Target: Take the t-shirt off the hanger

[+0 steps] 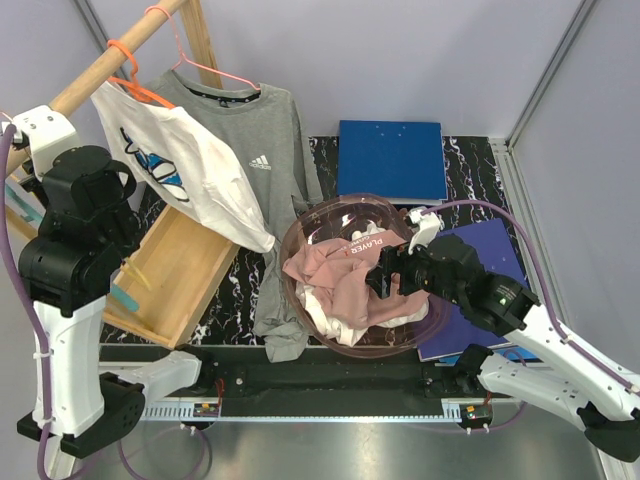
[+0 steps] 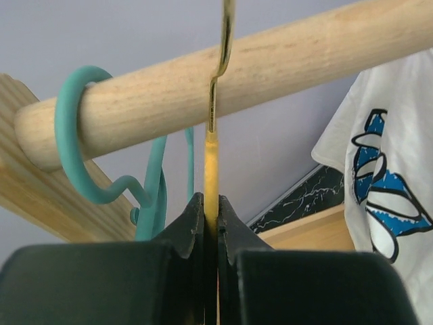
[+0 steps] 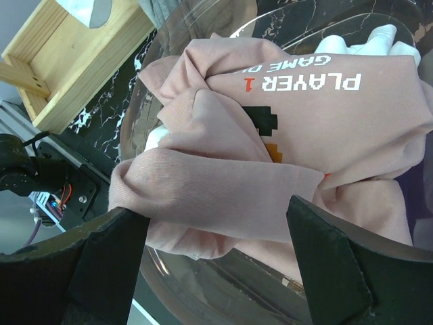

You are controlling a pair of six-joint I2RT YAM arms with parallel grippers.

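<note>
The place is a robotics lab test cell: two robot arms (image 1: pixel 70 260) are bolted to a slotted metal rail (image 1: pixel 330 410) along the near edge of a black marbled desk (image 1: pixel 480 165), with purple cables (image 1: pixel 15 290) looping off them and a small circuit board (image 3: pixel 49 203) beside the rail. Plain grey partition walls (image 1: pixel 400 60) on metal posts (image 1: pixel 548 70) close off the far and right edges. The objects look like staged props: a wooden rod (image 1: pixel 100 65) with a grey t-shirt (image 1: pixel 255 140) at the far left corner, blue boards (image 1: pixel 392 158) at the far edge and a clear bowl (image 1: pixel 345 198) near the middle.
</note>
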